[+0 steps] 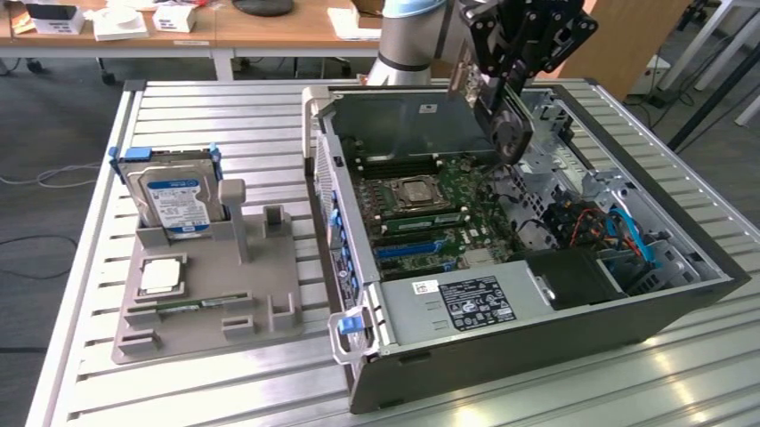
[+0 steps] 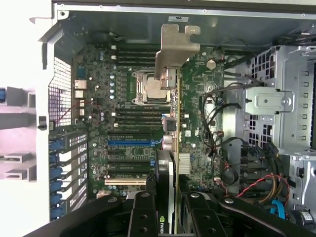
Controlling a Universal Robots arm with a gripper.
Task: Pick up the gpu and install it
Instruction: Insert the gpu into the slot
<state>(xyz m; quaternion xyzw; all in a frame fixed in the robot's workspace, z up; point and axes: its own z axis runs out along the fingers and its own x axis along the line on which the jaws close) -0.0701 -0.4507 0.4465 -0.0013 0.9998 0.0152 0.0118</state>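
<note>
Holding the graphics card (image 2: 172, 126) clamped in our gripper (image 2: 170, 200), we hang it bracket-end out to the side over the motherboard (image 2: 94, 98); the slots (image 2: 131, 142) lie sideways, toward the case's vented back wall (image 2: 61, 89).

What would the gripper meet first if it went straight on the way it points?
Probably the motherboard: the gpu in the gripper leads and would touch it first, beside the CPU socket. Depth is hard to judge.
</note>
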